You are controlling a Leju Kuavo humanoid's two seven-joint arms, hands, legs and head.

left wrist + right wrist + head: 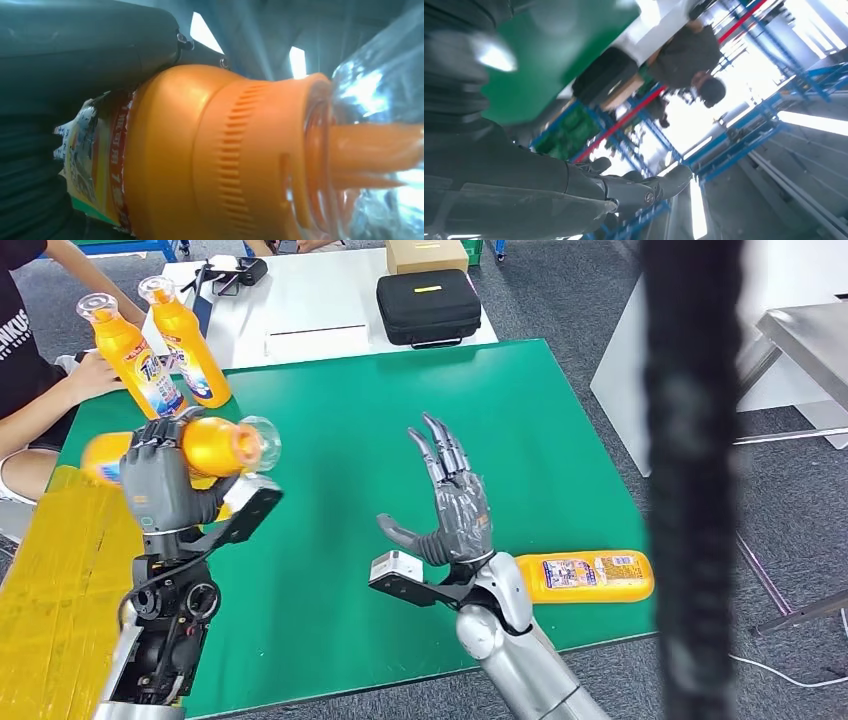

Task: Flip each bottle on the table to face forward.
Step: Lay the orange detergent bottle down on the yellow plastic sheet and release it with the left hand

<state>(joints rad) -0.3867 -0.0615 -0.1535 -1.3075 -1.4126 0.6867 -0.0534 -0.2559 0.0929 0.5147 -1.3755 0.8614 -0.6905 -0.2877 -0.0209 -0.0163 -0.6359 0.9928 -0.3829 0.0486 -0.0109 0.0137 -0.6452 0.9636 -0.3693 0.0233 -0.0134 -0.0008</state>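
- Left robot hand is raised above the desk's left side, fingers wrapped around the body of an orange bottle held roughly level, its clear cap pointing toward the middle of the desk.
- Beyond it, at the far left corner of the green desk, two more orange bottles stand upright side by side, labels facing the robot; a seated person's hand rests against them.
- Right robot hand hovers over the desk's middle, released, fingers spread and pointing away from the robot, holding nothing.
- Just to its right, a fourth bottle lies on its side near the desk's front edge, label up.
- A white table behind the desk carries a black case.
- Risk: the held bottle is smooth and gripped around its body alone, so turning it could let it slip or roll in the fingers and drop onto the desk.
- Risk: setting it down near the upright pair could knock them over or brush the person's hand.
- Writing: the labels are blue, white and red with Chinese characters; the left wrist view shows part of one label close up, but the text is probably too blurred and cropped to read, though the brand Tide can be made out on an upright bottle.
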